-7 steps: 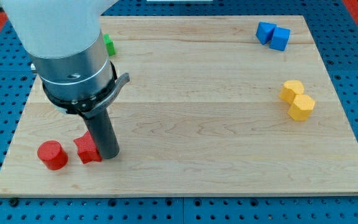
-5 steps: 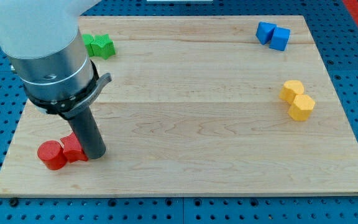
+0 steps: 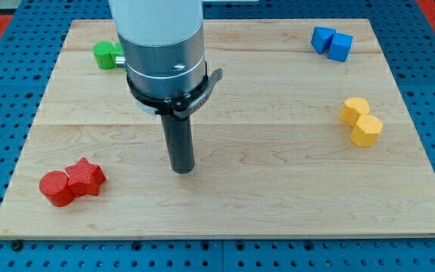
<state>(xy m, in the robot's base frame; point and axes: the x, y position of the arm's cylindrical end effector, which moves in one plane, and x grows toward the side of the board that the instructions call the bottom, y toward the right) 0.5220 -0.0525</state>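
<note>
My tip (image 3: 181,171): on bare counter (image 3: 278,189), touching nothing; no claw fitted. Nearest: red star block (image 3: 86,177), touching red cylinder (image 3: 55,188), view's lower left. Green blocks (image 3: 107,55) top left; blue pair (image 3: 331,42) top right; yellow pair (image 3: 361,121) right.

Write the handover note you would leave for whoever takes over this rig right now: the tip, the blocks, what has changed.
My tip rests on bare board, touching nothing; the nearest block is the red star to the view's left.
The red star sits against the red cylinder at the view's bottom left; the tip pushed them together, then pulled away rightward.
Green blocks lie at top left, partly hidden by the arm.
Two blue blocks touch at top right; two yellow blocks touch at right.
</note>
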